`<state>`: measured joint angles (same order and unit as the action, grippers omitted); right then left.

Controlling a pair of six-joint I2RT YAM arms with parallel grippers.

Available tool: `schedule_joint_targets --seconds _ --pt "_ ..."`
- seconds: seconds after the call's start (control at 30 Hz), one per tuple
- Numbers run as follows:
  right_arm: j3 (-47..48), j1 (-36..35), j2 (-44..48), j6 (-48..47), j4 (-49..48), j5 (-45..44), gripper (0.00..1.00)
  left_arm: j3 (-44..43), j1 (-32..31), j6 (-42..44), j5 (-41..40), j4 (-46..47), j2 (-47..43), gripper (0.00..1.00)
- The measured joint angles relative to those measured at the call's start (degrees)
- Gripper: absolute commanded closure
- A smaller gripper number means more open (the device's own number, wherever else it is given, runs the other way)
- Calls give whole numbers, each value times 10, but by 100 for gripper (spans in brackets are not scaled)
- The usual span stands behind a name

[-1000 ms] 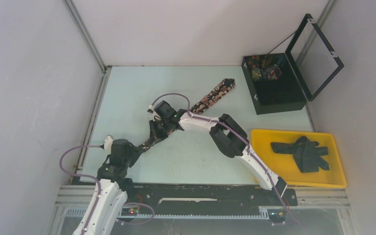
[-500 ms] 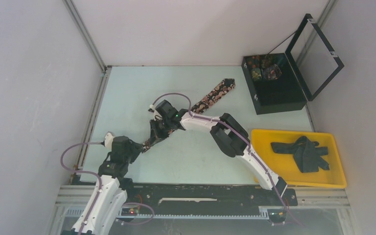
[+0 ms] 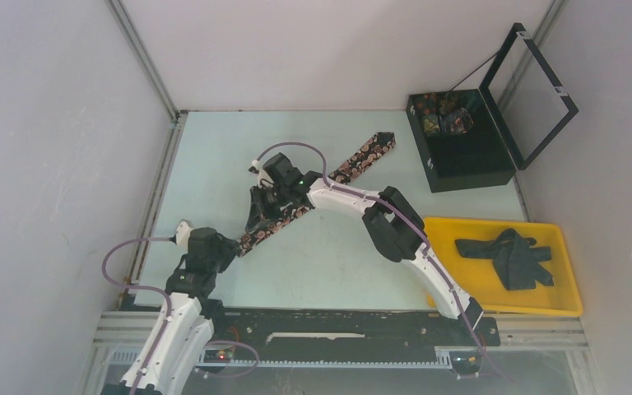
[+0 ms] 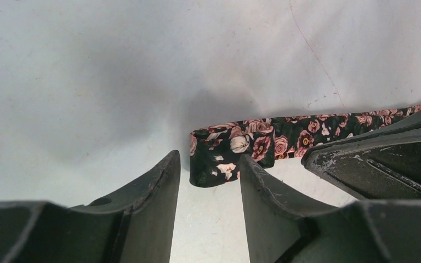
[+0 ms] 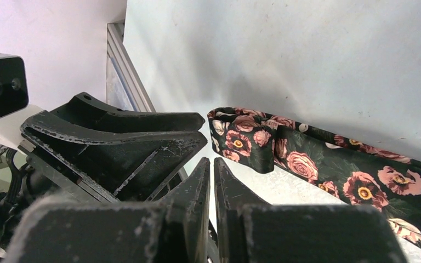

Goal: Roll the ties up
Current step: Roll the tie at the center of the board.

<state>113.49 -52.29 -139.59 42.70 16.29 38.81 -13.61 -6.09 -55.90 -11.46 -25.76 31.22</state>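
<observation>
Narrow floral tie [image 4: 234,150] (tip folded over) lies flat.

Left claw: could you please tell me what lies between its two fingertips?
The floral tie's folded end sits there, with bare table nearer the wrist; the left wrist view shows this.

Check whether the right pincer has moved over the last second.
Yes. In the overhead view the right pincer edged slightly upward, away from the robot's side, nearer the level of the fixed black box.
</observation>
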Motion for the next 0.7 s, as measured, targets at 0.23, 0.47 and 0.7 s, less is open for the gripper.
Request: schedule_joint_targets --seconds 0.23,0.47,0.7 --pt "26 -1 -13 -1 18 0 92 0 0 3 0 5 8 53" --pt "61 -2 -53 -3 32 -6 94 0 0 5 0 9 8 53" --pt "57 0 -65 -14 46 -21 95 0 0 5 0 11 9 54"
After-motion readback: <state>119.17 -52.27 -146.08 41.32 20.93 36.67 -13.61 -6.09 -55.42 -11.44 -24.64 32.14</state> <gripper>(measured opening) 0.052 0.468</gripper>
